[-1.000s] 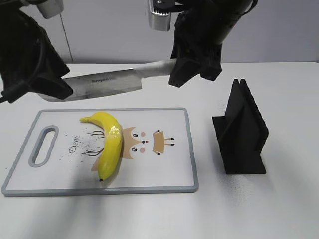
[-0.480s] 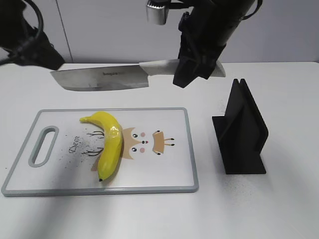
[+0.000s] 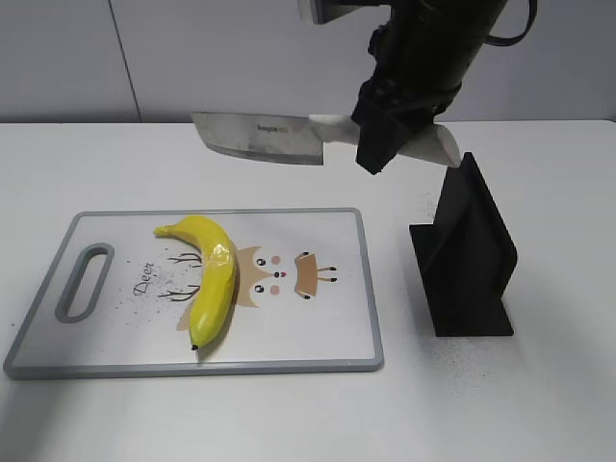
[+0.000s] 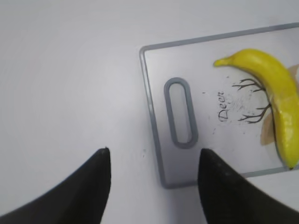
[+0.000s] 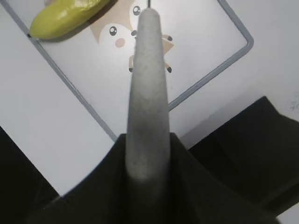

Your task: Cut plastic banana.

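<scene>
The plastic banana (image 3: 210, 276) is glossy yellow and lies on the white cutting board (image 3: 318, 337), left of the board's middle. It also shows in the left wrist view (image 4: 275, 88) and in the right wrist view (image 5: 65, 16). My right gripper (image 3: 390, 130) is shut on the pale handle (image 5: 145, 93) of a knife (image 3: 260, 138). The blade is held in the air above the board's far edge. My left gripper (image 4: 154, 161) is open and empty, high above the board's handle end (image 4: 180, 112). It is out of the exterior view.
A black knife stand (image 3: 467, 250) sits on the table to the right of the board and shows at the lower right of the right wrist view (image 5: 252, 140). White tabletop (image 3: 289, 414) surrounds the board.
The right gripper has carried the knife to the right and turned it. The left arm has drawn away up and to the left, out of the exterior view.
</scene>
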Motion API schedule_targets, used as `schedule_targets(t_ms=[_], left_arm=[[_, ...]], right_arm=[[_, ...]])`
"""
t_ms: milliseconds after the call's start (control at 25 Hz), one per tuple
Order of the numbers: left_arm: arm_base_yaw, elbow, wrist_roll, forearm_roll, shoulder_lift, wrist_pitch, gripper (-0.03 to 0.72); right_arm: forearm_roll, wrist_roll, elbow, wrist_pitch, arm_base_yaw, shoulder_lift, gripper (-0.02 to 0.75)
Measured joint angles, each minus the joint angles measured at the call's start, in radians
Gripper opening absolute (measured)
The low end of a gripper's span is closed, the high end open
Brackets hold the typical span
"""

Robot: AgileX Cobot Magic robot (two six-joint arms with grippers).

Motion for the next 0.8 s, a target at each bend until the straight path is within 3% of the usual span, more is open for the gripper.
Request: schedule_targets(t_ms=[160, 360, 640, 800], left_arm=[[0.001, 0.033, -0.043, 0.052, -0.028, 0.029, 0.573], [0.001, 0.184, -0.052, 0.072, -0.235, 0.033, 0.572], [0.001, 0.424, -0.053, 0.109, -0.556, -0.008, 0.572], [0.001, 0.555, -0.058, 0.107, -0.732, -0.03, 0.572]], right_arm=[[0.0, 0.194, 0.059, -0.02, 0.0, -0.073, 0.16], [-0.026, 0.411, 0.268, -0.188, 0.0, -0.256, 0.16], [-0.26, 0.758, 0.408, -0.276, -0.004, -0.421, 0.16], [-0.347, 0.849, 0.437, -0.275, -0.005, -0.46, 0.16]])
